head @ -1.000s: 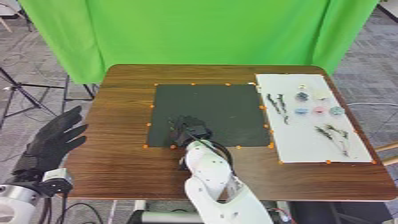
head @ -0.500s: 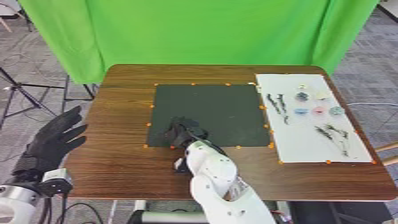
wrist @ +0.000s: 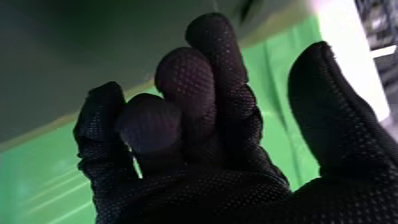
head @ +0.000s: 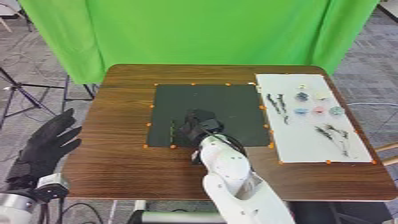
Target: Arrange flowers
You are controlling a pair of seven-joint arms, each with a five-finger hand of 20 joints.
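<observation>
First, black stand (head: 19,88): on the floor at the far left, well apart from the wooden table (head: 107,162).
Left hand (head: 44,142): beside the table's left edge, fingers straight and spread, pointing away from the robot.
Green curtain (head: 204,32): hanging behind the table's far edge.
Dark mat (head: 209,97): flat on the middle of the table, orange markers around its rim.
Green stem (head: 173,131): lying on the mat near its left edge, lengthwise away from the robot, just left of the right hand (head: 201,124).
Right hand, wrist view (wrist: 209,192): relaxed and open, fingers (wrist: 220,60) slightly bent and close together, thumb (wrist: 324,102) well apart from them; in the head view it is over the mat's nearer part, though whether it touches the mat I cannot tell.
White sheet (head: 306,150): on the table's right side, beside the mat.
Dark sprigs (head: 282,103): on the sheet's left part.
Flower heads: grouped in the sheet's farther half, right of the sprigs, with a light blue one (head: 301,111), a pink one (head: 319,111) and a teal one (head: 337,111) in a row.
Leafy stems (head: 334,134): on the sheet's nearer right part, closer to the robot than the flower heads.
</observation>
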